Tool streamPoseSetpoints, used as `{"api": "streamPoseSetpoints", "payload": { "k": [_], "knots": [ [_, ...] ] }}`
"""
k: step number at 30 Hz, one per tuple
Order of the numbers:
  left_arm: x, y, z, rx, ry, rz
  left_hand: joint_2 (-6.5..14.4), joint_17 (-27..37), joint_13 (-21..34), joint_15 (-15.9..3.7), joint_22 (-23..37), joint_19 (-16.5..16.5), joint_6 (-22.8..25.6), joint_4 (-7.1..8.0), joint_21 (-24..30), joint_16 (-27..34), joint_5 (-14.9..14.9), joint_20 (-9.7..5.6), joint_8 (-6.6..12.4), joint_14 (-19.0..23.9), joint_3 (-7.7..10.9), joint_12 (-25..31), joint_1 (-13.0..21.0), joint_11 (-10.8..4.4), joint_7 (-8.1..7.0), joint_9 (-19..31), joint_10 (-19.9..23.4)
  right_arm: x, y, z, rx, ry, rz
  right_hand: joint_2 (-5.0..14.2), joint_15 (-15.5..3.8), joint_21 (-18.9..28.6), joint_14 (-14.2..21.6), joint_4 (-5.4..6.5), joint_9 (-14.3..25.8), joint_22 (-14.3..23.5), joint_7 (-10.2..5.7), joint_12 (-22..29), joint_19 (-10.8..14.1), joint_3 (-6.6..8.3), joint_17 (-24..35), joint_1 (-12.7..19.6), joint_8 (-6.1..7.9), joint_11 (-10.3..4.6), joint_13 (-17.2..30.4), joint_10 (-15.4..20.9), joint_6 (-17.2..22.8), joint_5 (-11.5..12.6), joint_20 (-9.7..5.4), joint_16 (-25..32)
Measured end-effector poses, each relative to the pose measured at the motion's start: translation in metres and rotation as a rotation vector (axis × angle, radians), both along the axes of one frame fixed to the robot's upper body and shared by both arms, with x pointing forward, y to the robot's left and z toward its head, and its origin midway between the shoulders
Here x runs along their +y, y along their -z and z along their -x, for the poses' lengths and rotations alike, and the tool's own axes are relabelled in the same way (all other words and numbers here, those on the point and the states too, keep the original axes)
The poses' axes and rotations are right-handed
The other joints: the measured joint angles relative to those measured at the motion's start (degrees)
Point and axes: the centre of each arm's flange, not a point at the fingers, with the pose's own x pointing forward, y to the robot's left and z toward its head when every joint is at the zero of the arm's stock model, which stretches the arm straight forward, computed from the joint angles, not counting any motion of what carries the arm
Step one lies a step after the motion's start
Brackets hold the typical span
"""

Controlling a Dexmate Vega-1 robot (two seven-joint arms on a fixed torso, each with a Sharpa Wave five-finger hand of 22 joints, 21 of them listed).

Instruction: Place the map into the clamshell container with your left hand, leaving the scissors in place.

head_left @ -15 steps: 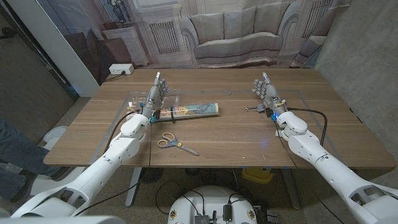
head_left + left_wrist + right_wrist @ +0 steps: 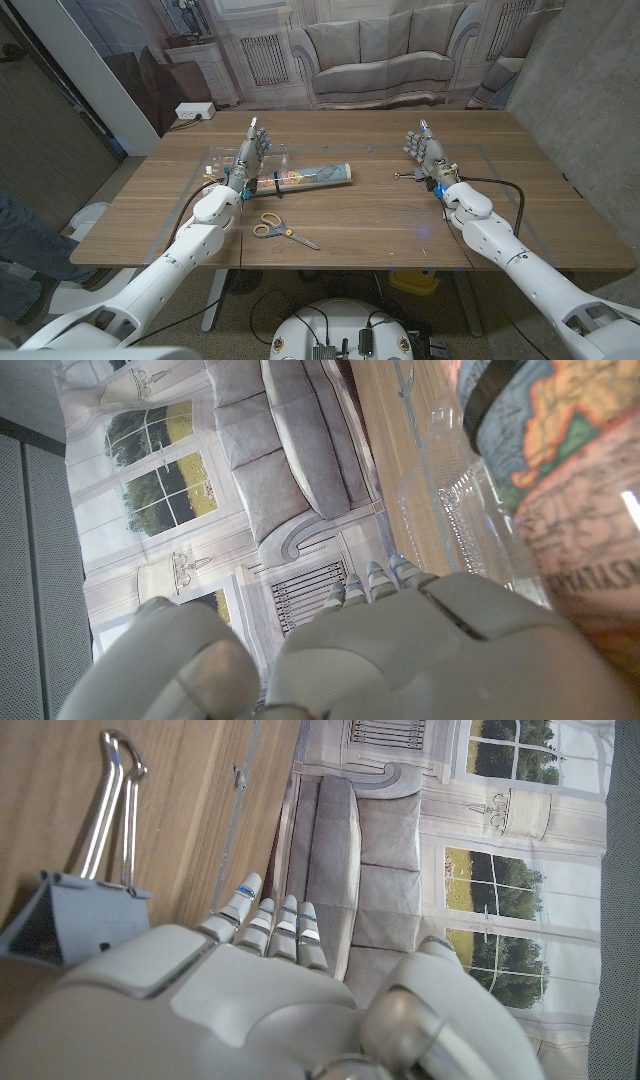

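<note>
Reach step, map not gripped yet: left hand, fingers apart, stands beside rolled printed paper map lying mid-table w/ one end by clear plastic clamshell container near table's far-left edge; next needs fingers closed round roll, steel scissors left alone.

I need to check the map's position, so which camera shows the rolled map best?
The head view: most of the map lies beside the left hand. The left wrist view shows a blurred close-up of one end; the right wrist view adds nothing about it.
</note>
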Motion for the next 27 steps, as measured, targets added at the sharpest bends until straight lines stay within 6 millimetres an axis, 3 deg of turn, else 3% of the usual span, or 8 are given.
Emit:
{"api": "streamPoseSetpoints", "payload": {
  "k": [27],
  "knots": [
    [-0.001,-0.021,0.025,-0.062,-0.046,-0.069,1.96,-0.17,-0.01,0.27,-0.01,0.23,2.16,-0.81,0.00,0.44,0.89,-0.22,0.45,2.41,0.81,0.66,1.96,0.22,0.29,-0.01,1.86,0.000,0.009,0.003,0.004,0.007,-0.031,0.23,0.01,-0.37,0.62,0.00,-0.01,-0.01,0.00,0.00,0.61,0.00,-0.01,0.22,0.00,0.52,-0.01,0.51,0.62,0.00,0.00,0.00]
  ]
}}
